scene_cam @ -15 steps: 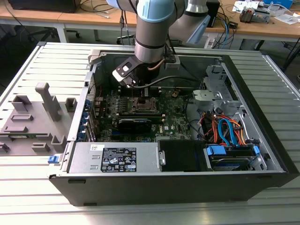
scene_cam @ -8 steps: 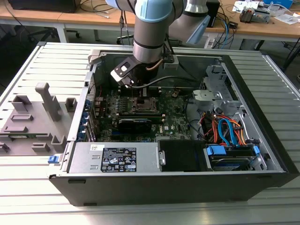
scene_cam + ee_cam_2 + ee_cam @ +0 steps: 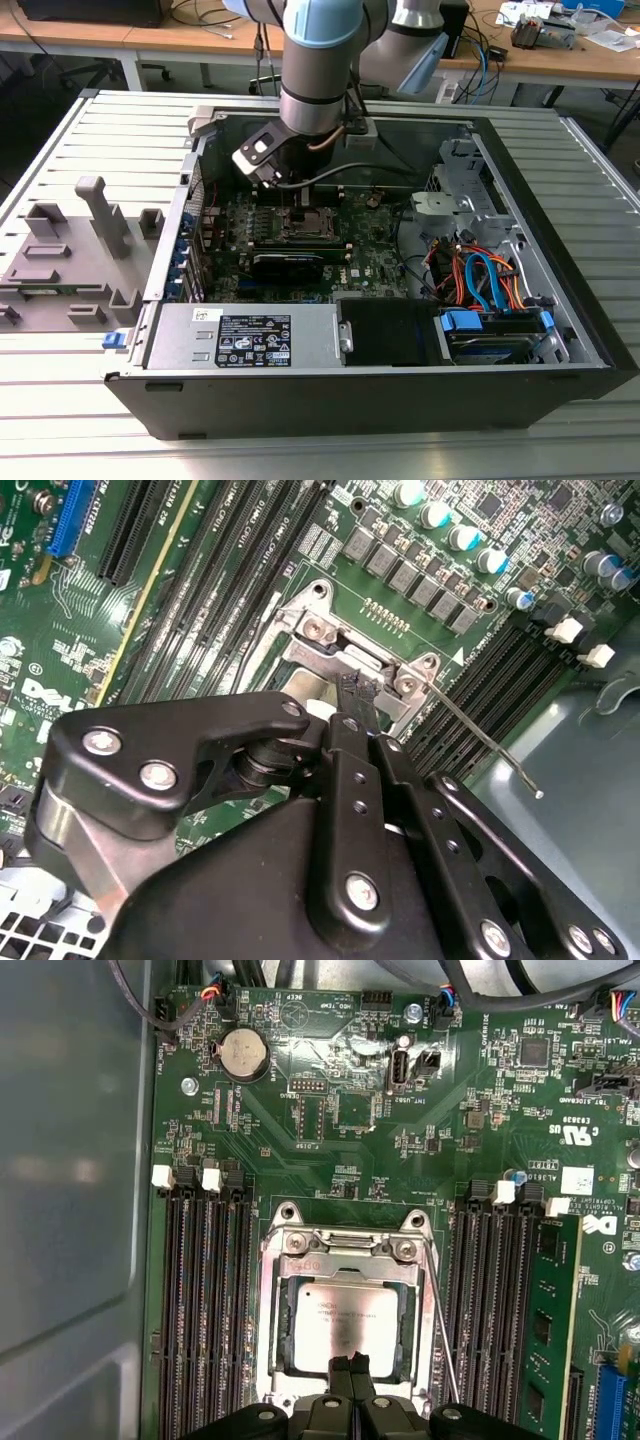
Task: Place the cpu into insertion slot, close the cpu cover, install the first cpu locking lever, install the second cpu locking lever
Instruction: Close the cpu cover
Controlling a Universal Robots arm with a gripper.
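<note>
The cpu (image 3: 345, 1325) is seen lying flat, metal top up, in the insertion slot (image 3: 303, 222), left of centre in the exterior view, framed by the cpu cover (image 3: 345, 1270). Its edges are squared with the memory slots (image 3: 205, 1300). The gripper (image 3: 350, 1365) is held narrow and empty at the cover's edge.

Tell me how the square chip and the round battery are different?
The chip is square; the battery is round. The chip looks bigger than the battery. The chip sits inside a metal frame with the pincer over its edge; the battery sits apart from both. Both are flat, silvery and lie on the green board.
</note>
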